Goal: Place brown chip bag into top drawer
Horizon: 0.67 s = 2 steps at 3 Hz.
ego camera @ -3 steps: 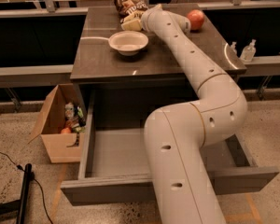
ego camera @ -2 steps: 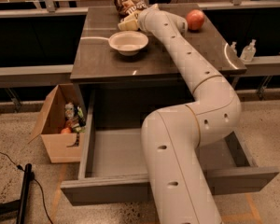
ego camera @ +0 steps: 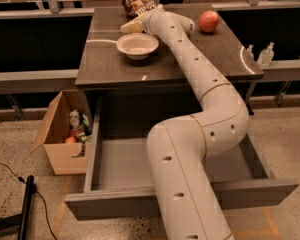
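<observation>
The brown chip bag (ego camera: 136,1) lies at the far edge of the dark table top (ego camera: 105,59), behind the white bowl (ego camera: 137,45). My gripper (ego camera: 132,26) is at the end of the long white arm, right at the bag's near end, between bag and bowl. It is open and does not hold the bag. The top drawer (ego camera: 110,206) is pulled wide open below the table. What shows of its grey inside is bare, and my arm crosses over its middle.
A red-orange apple (ego camera: 209,20) sits on the table right of my arm. An open cardboard box (ego camera: 60,134) with small items stands on the floor left of the drawer. Two clear bottles (ego camera: 265,54) stand on a ledge at right. A black pole (ego camera: 26,204) lies at lower left.
My arm has shifted a little to the left, bringing the gripper closer to the near end of the bag. Bag, bowl, apple and drawer have not moved.
</observation>
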Each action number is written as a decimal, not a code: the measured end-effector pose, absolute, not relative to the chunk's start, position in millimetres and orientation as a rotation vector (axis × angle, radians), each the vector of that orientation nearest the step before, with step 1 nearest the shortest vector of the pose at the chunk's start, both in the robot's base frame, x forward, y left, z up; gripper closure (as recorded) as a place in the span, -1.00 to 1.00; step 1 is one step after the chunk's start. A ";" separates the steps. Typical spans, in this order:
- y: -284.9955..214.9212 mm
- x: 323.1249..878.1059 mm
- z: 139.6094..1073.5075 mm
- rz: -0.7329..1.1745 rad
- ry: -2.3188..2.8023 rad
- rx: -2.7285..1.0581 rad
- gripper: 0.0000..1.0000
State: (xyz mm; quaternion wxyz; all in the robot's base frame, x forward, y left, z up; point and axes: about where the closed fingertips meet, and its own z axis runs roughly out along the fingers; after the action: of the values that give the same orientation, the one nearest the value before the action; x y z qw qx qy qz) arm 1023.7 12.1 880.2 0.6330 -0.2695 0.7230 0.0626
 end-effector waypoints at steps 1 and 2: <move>21.6 1023.5 876.7 0.163 1.658 -0.624 -0.63; 30.2 1022.1 875.5 0.184 1.653 -0.638 -0.18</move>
State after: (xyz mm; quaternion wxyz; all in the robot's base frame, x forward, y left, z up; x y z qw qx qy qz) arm 1022.1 30.2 875.5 0.6291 -0.2784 0.7214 0.0802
